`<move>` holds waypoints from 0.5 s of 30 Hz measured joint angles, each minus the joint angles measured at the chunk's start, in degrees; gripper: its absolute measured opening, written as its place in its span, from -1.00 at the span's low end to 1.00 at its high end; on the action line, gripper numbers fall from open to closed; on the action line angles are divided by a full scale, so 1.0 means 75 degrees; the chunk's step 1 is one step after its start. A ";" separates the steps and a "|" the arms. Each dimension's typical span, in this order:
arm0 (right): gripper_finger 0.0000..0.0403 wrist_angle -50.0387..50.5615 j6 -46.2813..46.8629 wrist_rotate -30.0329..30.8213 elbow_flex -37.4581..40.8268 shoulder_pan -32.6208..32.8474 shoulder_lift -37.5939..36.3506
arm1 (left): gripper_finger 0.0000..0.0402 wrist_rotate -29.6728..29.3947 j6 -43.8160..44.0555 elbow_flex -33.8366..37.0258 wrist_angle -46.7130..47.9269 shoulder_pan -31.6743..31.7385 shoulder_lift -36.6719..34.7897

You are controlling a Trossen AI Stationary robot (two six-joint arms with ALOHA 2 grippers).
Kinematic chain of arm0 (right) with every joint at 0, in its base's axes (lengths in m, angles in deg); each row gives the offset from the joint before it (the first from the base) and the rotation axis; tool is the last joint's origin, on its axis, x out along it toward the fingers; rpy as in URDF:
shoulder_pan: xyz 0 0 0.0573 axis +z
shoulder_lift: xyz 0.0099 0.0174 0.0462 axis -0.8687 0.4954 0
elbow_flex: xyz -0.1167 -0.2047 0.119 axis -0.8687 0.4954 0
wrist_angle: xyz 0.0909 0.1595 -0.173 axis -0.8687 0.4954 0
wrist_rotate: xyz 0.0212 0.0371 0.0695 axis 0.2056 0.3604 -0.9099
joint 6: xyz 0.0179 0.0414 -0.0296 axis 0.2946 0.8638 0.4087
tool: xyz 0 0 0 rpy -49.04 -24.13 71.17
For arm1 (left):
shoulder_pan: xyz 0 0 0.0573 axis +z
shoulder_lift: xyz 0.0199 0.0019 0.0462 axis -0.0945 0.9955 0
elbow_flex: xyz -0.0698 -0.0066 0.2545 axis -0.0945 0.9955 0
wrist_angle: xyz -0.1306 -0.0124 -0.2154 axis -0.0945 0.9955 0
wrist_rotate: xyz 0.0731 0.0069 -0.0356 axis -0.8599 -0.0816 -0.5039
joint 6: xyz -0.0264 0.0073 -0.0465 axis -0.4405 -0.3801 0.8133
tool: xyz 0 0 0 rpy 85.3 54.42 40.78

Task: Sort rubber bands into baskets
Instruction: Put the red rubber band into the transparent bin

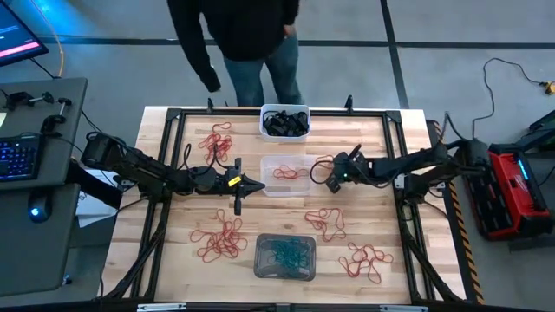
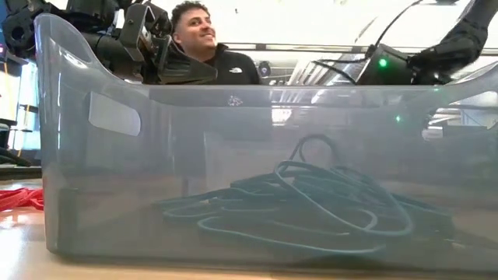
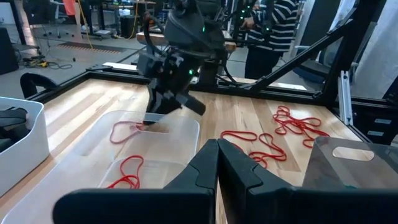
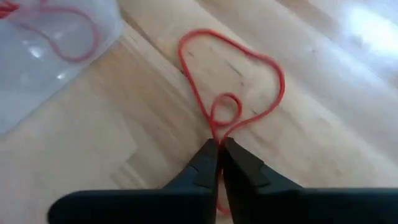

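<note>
Red rubber band (image 4: 233, 93) on desk (image 1: 408, 217), 3 o'clock of clear basket (image 1: 286, 174); right gripper (image 4: 219, 149) jaws pinched on its twist. Lift straight, confirm hold, then clear the rim. Left gripper (image 3: 217, 149) jaws shut, empty, at 9 o'clock.

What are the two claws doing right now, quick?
Left claw: closed, holding nothing, beside the clear basket.
Right claw: closed, pinching a red rubber band on the table just outside the clear basket.
</note>
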 joint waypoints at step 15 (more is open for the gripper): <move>-0.99 0.2808 -0.0509 0.2218 -0.3030 0.1182 -0.0977 | -1.00 0.0326 0.0195 -0.0002 0.0082 0.0003 0.0000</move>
